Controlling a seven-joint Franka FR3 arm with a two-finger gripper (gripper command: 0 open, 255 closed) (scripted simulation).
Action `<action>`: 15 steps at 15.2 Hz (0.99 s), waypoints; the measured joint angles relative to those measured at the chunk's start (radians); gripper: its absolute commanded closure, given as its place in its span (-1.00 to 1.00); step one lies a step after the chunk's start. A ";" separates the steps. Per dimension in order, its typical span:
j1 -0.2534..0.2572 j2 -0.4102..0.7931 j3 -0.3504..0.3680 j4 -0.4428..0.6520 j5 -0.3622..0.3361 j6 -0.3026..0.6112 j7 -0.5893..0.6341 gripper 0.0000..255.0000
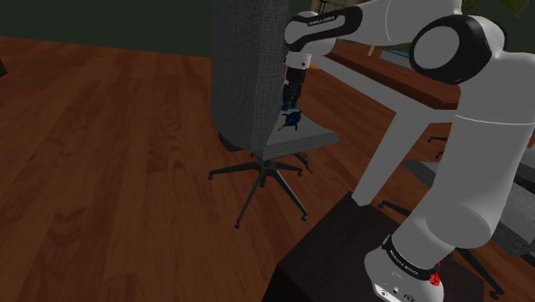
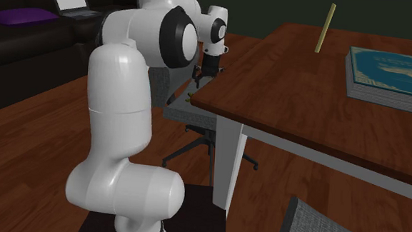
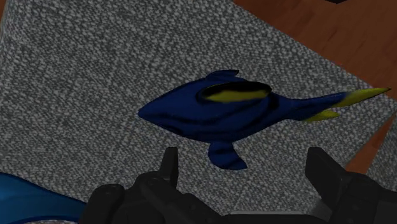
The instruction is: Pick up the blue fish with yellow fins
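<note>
We see the blue fish (image 3: 222, 111), yellow at its tail tips and along its back, lying flat on the grey fabric seat (image 1: 304, 137) of an office chair (image 1: 249, 69), near the backrest in the shoulder view. Our hand (image 3: 245, 164) hangs just above it, its two fingers (image 3: 168, 167) standing wide apart and gripping nothing. The fish lies beyond the fingertips, apart from both. Its tail reaches toward the seat's edge, where the wooden floor (image 1: 103, 154) shows. A second blue shape (image 3: 28, 197) lies on the seat near one finger; we cannot tell what it is. In the second exterior view a wooden surface (image 2: 285, 72) carrying a book (image 2: 389, 70) stands just beside the chair.
</note>
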 measured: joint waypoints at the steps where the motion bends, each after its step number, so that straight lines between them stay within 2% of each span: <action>1: -0.002 0.024 0.004 0.023 0.007 -0.002 -0.006 -1.00; 9: -0.004 0.074 0.011 -0.009 0.022 0.076 -0.023 -1.00; 10: -0.004 0.075 0.011 -0.011 0.022 0.078 -0.024 1.00; 15: -0.004 0.076 0.011 -0.011 0.023 0.080 -0.024 1.00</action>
